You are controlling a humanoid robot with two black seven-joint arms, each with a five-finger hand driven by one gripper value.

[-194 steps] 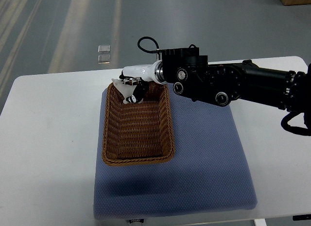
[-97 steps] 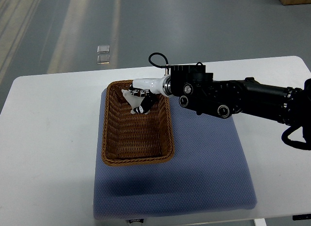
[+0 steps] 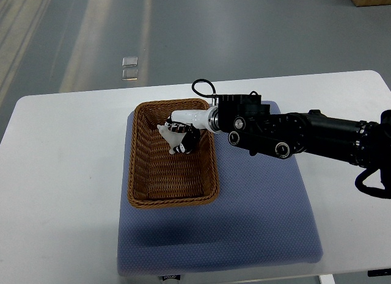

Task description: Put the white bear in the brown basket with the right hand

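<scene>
The brown wicker basket sits on the left part of a blue mat. My right arm reaches in from the right edge, and its hand is inside the basket's far end, over the woven floor. The fingers are curled around the white bear, of which much of the white body shows between the fingers. The rest of the bear is hidden by the hand. My left arm is out of view.
The blue mat lies on a white table. Grey floor lies beyond the table's far edge, with a small pale object on it.
My right hand with the bear has moved down and toward the near side, from over the basket's far rim to inside the basket.
</scene>
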